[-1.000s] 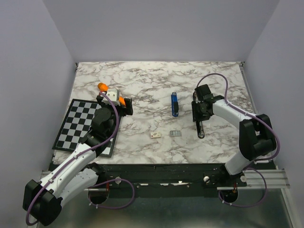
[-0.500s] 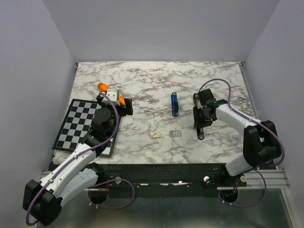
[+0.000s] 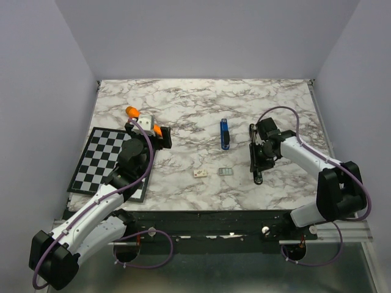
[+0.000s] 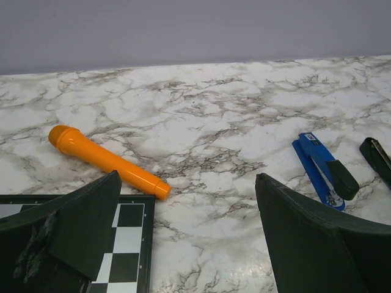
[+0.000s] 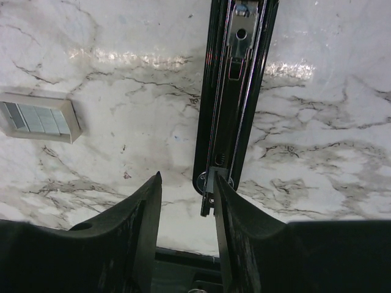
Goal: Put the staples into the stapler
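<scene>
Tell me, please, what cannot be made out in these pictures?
- Left wrist view: the black stapler is cut off by the right edge.
- Right wrist view: its far end is cut off by the top edge.
- Top view: the left wrist hides the middle of the orange microphone.
- Top view: the staples are too small to count; the right arm overlaps the black stapler.

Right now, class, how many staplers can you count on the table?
2. A blue stapler lies near the middle of the table; a black stapler, opened flat, lies to its right, beneath the right end effector. None seems hidden.
</scene>
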`<state>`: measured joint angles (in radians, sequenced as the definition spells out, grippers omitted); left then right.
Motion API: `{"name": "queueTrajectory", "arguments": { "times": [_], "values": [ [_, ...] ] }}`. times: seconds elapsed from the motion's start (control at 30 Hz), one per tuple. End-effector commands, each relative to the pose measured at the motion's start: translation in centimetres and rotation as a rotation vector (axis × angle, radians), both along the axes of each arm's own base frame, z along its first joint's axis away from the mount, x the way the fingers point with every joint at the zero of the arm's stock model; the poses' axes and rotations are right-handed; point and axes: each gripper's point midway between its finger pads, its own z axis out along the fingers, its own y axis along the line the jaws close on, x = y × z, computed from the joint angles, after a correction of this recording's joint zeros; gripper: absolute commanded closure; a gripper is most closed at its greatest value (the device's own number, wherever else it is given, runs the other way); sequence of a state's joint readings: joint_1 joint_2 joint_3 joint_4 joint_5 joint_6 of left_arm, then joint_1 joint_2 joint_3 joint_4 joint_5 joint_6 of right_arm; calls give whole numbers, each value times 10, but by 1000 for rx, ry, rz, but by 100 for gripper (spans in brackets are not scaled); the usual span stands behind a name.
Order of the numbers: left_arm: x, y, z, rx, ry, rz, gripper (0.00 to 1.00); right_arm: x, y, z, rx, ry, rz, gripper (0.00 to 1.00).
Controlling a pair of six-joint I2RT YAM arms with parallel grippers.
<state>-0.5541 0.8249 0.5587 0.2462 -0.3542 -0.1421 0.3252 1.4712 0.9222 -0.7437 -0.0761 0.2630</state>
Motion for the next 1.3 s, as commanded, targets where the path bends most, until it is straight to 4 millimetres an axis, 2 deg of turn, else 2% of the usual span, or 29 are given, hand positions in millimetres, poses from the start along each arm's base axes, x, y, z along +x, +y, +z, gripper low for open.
{"name": "queueTrajectory", "arguments": {
  "times": [0.0,0.13,0.2,0.3,0.43,0.63,0.8,0.87,1.0,1.13,1.23,1.27],
  "values": [
    [-2,-5,4,-17,-17,-22,1,-19,-5,2,-3,43,-36,53],
    [-2,-6,3,-17,-15,-29,1,-14,-13,11,-38,-2,-107,52],
    [-3,-7,4,-20,-18,-33,1,-11,-24,14,-88,-29,-161,46],
    [-4,-8,5,-24,-20,-38,1,-15,-29,8,-116,-8,-187,40],
    [-5,-9,5,-27,-19,-45,1,-21,-19,-6,-70,51,-175,40],
    [-5,-11,6,-30,-21,-55,1,-13,18,-5,98,65,-136,42],
    [-5,-12,4,-27,-16,-56,1,-1,58,3,225,66,-76,43],
    [-4,-12,4,-25,-16,-58,1,7,77,12,292,54,-42,43],
    [-4,-13,2,-21,-11,-64,1,22,99,29,387,26,-19,43],
    [-4,-16,-1,-8,-4,-81,1,50,87,55,326,-114,-38,43],
    [-5,-24,-4,0,4,-127,1,71,62,72,307,-198,-85,41],
    [-6,-28,-7,8,12,-147,1,81,45,75,308,-213,-132,41]
  ]
}}
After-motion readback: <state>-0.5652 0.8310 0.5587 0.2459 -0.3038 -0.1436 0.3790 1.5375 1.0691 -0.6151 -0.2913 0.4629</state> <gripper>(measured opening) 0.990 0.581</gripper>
